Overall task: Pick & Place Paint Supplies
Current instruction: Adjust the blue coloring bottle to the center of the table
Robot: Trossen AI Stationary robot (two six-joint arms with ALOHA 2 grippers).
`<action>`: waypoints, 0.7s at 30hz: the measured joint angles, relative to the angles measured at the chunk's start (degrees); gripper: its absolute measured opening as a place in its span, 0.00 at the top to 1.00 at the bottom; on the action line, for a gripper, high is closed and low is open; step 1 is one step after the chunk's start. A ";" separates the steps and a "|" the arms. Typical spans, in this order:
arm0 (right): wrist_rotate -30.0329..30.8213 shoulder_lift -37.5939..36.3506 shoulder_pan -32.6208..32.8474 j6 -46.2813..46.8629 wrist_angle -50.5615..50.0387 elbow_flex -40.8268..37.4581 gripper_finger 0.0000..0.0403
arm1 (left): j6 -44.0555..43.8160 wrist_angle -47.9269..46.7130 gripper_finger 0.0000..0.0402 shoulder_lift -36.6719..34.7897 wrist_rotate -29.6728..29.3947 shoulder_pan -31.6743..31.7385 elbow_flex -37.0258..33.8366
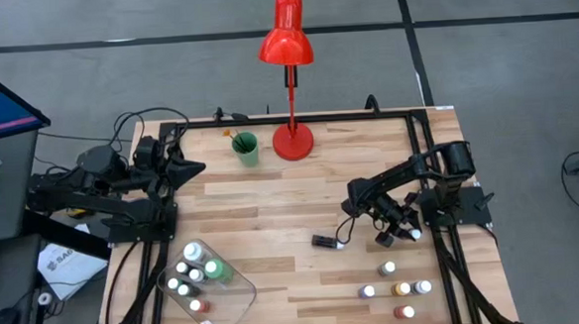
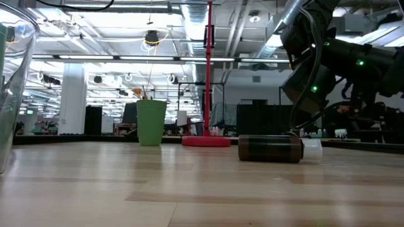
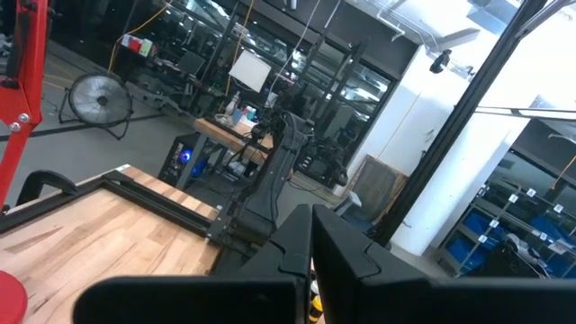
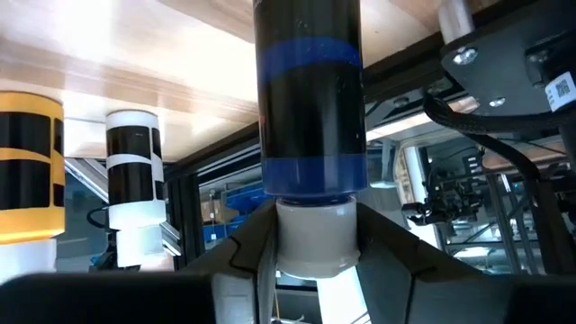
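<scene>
My right gripper hangs over the right half of the table, shut on a small dark bottle with a blue label. A dark brown bottle lies on its side to its left, also seen in the low view as a dark bottle with its white cap to the right. Several small capped bottles stand near the front right edge. More bottles stand in the clear tray at the near left. My left gripper is shut on nothing, raised at the table's left edge. My right gripper pinches the blue-labelled bottle by its white cap, one finger on each side. The fingers slant downward toward the table's near side. The bottle hangs upright at an angle to the fingers, its body pointing down to the table. Its far end is out of the picture.
A green cup with brushes and a red desk lamp stand at the far edge. A yellow-labelled bottle and a black-and-white one stand just beyond the held bottle. Bare wood lies in the table's middle.
</scene>
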 joint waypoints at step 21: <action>13.76 -1.95 0.40 2.17 5.67 8.25 0.40 | 0.01 -0.02 1.00 0.00 0.07 0.01 0.00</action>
